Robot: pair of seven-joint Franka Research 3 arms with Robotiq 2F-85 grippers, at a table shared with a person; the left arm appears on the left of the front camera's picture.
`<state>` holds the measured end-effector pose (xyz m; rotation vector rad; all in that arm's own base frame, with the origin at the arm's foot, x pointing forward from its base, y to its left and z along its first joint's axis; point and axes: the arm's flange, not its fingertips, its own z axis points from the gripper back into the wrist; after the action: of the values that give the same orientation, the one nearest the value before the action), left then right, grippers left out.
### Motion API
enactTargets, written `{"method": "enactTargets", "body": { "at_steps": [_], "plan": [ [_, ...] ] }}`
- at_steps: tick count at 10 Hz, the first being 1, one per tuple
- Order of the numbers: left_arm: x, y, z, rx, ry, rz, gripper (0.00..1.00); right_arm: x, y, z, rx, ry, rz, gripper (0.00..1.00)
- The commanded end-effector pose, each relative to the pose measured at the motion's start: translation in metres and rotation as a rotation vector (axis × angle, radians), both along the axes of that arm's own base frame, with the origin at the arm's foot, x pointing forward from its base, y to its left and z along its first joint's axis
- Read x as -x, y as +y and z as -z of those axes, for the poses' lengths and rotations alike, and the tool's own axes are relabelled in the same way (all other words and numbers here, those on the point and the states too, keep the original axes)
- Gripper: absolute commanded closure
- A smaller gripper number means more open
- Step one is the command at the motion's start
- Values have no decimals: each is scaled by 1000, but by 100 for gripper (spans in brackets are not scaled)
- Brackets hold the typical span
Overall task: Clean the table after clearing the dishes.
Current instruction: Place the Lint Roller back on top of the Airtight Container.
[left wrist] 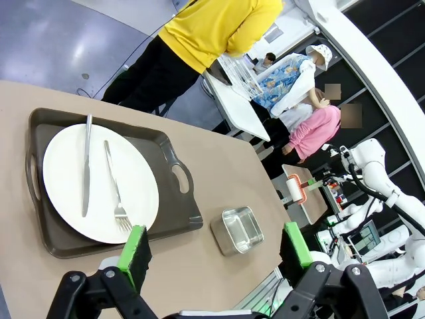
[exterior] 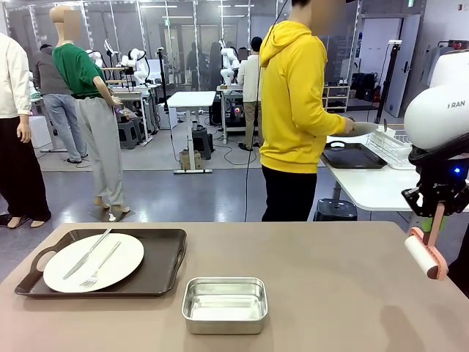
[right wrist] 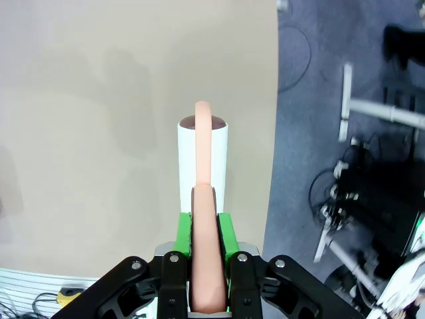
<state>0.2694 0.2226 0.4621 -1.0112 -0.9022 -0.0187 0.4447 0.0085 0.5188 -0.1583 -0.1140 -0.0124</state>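
On the left of the grey-brown table [exterior: 330,279] lies a dark brown tray [exterior: 165,257] carrying a white plate [exterior: 93,262] with a knife and fork. The left wrist view looks down on the same plate [left wrist: 99,183] and tray [left wrist: 176,199], with my left gripper [left wrist: 214,246] open and empty, high above the table. My right gripper [exterior: 438,211] is shut on the pink handle of a lint roller [exterior: 421,254] hanging over the table's right edge. In the right wrist view the roller [right wrist: 202,156] points away from the shut gripper [right wrist: 204,232] above the tabletop.
A square steel pan [exterior: 224,303] sits mid-table near the front. A person in a yellow hoodie [exterior: 293,103] stands at the far side, turned to a white table [exterior: 374,187] holding another dark tray [exterior: 354,155] and a dish rack [exterior: 392,147].
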Motion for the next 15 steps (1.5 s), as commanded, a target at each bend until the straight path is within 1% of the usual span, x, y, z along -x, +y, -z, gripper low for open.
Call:
{"method": "enactTargets", "body": {
  "at_steps": [1, 2, 3, 4, 6, 7, 9, 10, 11, 12, 13, 14, 15],
  "plan": [
    [0, 2, -3, 3, -10, 3, 0, 3, 40, -30, 142, -134, -304, 80],
    [0, 2, -3, 3, -10, 3, 0, -1, 68, -44, 183, -154, -522, 80],
    [0, 2, -3, 3, -10, 3, 0, -4, 101, -60, 207, -176, -802, 80],
    [0, 2, -3, 3, -10, 3, 0, -7, 130, -71, 184, -161, -1007, 80],
    [0, 2, -3, 3, -10, 3, 0, -12, 202, -77, 181, -114, -1205, 80],
    [0, 2, -3, 3, -10, 3, 0, -15, 246, -72, 176, -51, -1224, 80],
    [0, 2, -3, 3, -10, 3, 0, -5, 317, -45, 204, -19, -1382, 80],
    [0, 2, -3, 3, -10, 3, 0, 7, 354, -30, 209, -5, -1468, 80],
    [0, 2, -3, 3, -10, 3, 0, 25, 380, -21, 178, -4, -1516, 80],
    [0, 2, -3, 3, -10, 3, 0, 36, 390, -17, 164, -9, -1519, 80],
    [0, 2, -3, 3, -10, 3, 0, 51, 399, -10, 147, 25, -1506, 80],
    [0, 2, -3, 3, -10, 3, 0, 60, 402, -7, 92, 62, -1459, 80],
    [0, 2, -3, 3, -10, 3, 0, 65, 401, -8, 77, 60, -1400, 80]
  ]
}}
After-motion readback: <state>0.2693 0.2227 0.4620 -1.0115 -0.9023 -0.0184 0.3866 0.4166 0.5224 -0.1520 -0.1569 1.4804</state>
